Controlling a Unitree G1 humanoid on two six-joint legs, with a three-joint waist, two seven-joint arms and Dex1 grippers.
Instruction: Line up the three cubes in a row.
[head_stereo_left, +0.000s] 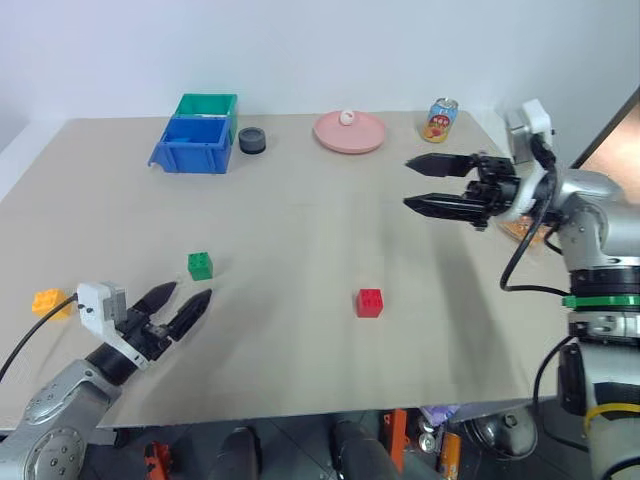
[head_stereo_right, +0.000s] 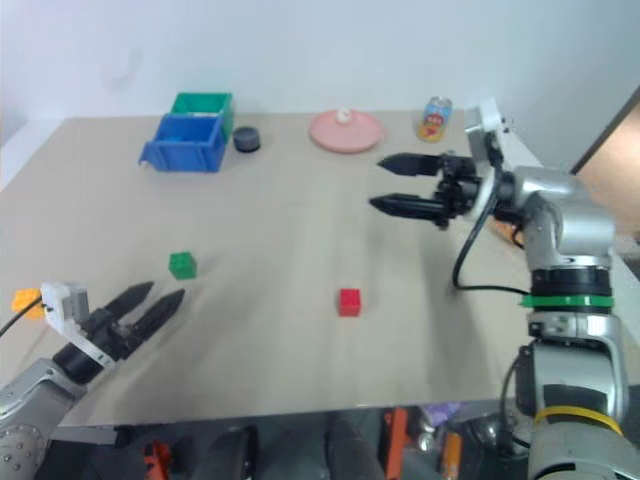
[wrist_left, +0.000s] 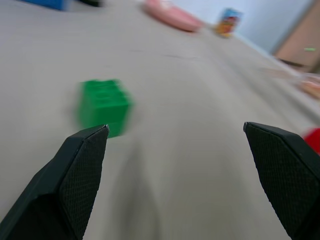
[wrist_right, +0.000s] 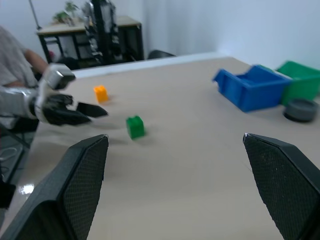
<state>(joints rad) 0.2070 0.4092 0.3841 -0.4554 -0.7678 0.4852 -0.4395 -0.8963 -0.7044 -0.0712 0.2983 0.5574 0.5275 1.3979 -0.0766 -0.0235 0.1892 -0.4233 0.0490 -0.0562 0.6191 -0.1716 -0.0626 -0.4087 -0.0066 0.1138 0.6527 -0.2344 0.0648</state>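
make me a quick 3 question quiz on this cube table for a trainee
1. True or false: the green cube sits inside the blue bin.
2. Which cube lies nearest the left gripper? A red cube, B green cube, C orange cube
3. Fill in: the right gripper hangs above the table with its jaws ____.

Key
1. False, it sits on the bare table.
2. B
3. open, holding nothing
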